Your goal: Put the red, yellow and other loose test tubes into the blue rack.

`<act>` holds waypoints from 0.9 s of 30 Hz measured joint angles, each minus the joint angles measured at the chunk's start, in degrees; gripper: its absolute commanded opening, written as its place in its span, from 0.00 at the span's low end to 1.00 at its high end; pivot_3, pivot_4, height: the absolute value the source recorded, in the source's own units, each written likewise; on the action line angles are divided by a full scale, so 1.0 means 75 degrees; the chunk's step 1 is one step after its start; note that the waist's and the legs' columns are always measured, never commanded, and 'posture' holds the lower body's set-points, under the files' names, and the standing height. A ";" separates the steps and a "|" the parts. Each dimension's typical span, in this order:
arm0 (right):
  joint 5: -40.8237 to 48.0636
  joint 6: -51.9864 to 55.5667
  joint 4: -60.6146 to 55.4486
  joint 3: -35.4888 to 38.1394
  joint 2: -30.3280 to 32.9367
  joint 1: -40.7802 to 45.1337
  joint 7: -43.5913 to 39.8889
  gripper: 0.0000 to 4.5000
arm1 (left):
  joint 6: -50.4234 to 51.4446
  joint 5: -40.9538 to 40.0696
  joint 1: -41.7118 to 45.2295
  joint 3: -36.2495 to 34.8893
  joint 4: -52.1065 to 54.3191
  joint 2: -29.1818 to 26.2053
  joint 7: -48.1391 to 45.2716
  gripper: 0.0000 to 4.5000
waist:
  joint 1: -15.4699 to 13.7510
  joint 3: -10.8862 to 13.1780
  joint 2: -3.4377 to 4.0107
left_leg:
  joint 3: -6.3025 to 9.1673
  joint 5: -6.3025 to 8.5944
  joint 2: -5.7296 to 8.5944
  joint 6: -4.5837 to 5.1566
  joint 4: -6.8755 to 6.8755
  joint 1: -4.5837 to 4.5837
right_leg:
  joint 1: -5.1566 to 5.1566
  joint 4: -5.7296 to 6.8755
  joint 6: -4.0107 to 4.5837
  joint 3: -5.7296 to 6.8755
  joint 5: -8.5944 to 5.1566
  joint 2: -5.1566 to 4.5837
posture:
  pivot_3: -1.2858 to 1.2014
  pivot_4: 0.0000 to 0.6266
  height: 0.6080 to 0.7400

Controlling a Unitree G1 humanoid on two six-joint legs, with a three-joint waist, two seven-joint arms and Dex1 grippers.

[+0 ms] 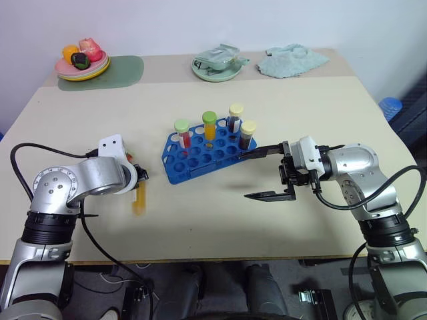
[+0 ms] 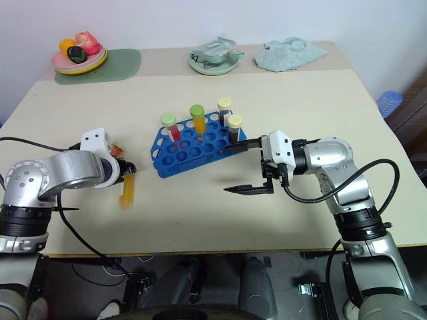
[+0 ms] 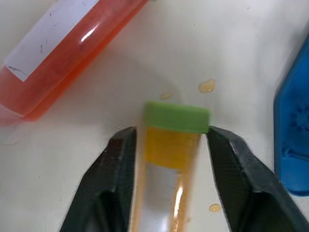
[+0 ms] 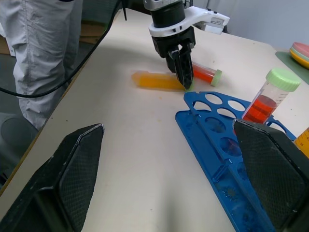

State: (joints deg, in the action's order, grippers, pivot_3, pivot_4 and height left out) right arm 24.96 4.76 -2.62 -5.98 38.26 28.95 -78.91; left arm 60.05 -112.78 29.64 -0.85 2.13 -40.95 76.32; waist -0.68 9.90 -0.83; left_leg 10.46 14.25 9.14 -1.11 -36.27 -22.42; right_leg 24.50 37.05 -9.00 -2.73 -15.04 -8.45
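I'm seeing my left gripper (image 3: 169, 159) straddling the clear plastic green-capped tube of yellow-orange liquid (image 4: 157, 80), lying on the beige table (image 1: 267, 220) beside the bright blue plastic holed rack (image 1: 200, 157); I cannot tell whether it's clamped yet. The red-liquid tube (image 4: 205, 74) is lying just beyond. My right gripper (image 1: 267, 175) is hanging spread wide by the rack, gripping nothing.

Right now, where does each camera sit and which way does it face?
Eye views: head, facing forward-down over bright blue plastic tube rack; both arms show.
Left wrist: on left arm, looking past left claw at green-capped yellow-liquid tube.
Right wrist: on right arm, past open right claw toward rack.
Shared: both wrist views catch that tube and rack.
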 measured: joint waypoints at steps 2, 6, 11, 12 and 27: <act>-0.0009 0.0000 0.0000 0.0000 0.0000 0.0000 0.0006 0.98 | 0.0062 0.0000 0.0000 0.0000 0.0000 -0.0011 -0.0013 0.43 | -0.0006 0.0000 0.0000 | -0.0001 0.0000 0.0000 0.0000 0.0000 0.0000 | 0.0000 0.0000 0.0000 0.0000 0.0000 0.0000 | 0.52 0.24 1.00; -0.0026 -0.0003 0.0002 0.0000 0.0000 0.0001 0.0009 0.98 | 0.0066 0.0000 -0.0002 0.0000 -0.0022 0.0005 -0.0009 0.43 | -0.0008 -0.0001 -0.0001 | 0.0000 0.0000 0.0000 0.0000 -0.0001 0.0000 | 0.0000 0.0000 0.0000 -0.0001 0.0000 0.0000 | 0.52 0.24 1.00; -0.0063 -0.0009 0.0020 -0.0001 -0.0003 0.0002 0.0007 0.98 | 0.0069 0.0000 -0.0031 -0.0001 -0.0029 0.0004 -0.0015 0.43 | -0.0004 -0.0001 -0.0001 | -0.0001 0.0000 0.0000 0.0000 -0.0001 0.0000 | 0.0000 0.0000 0.0000 -0.0001 0.0000 0.0000 | 0.52 0.24 1.00; -0.0074 -0.0013 0.0028 -0.0001 -0.0005 0.0003 0.0004 0.98 | 0.0068 0.0000 -0.0063 -0.0004 -0.0027 0.0004 -0.0019 0.43 | -0.0003 -0.0001 -0.0001 | -0.0001 0.0000 0.0000 0.0000 -0.0001 0.0000 | 0.0000 0.0000 0.0000 -0.0001 0.0000 0.0000 | 0.52 0.24 1.00; -0.0162 -0.0054 0.0393 -0.0019 -0.0363 0.0190 -0.0107 0.98 | -0.0077 0.0000 -0.0566 -0.0137 0.0380 -0.0090 -0.0186 0.43 | 0.0000 -0.0001 -0.0001 | -0.0003 0.0000 -0.0001 0.0000 -0.0001 0.0001 | 0.0000 0.0001 0.0000 -0.0003 0.0000 0.0000 | 0.52 0.24 1.00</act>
State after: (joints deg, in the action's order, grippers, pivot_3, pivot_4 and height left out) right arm 23.74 4.35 0.33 -6.12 35.54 30.37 -79.71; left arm 59.47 -112.79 25.39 -1.88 4.98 -41.63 74.93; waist -0.68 9.89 -0.84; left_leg 10.44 14.25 9.14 -1.11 -36.28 -22.42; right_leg 24.50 37.06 -9.00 -2.76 -15.04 -8.45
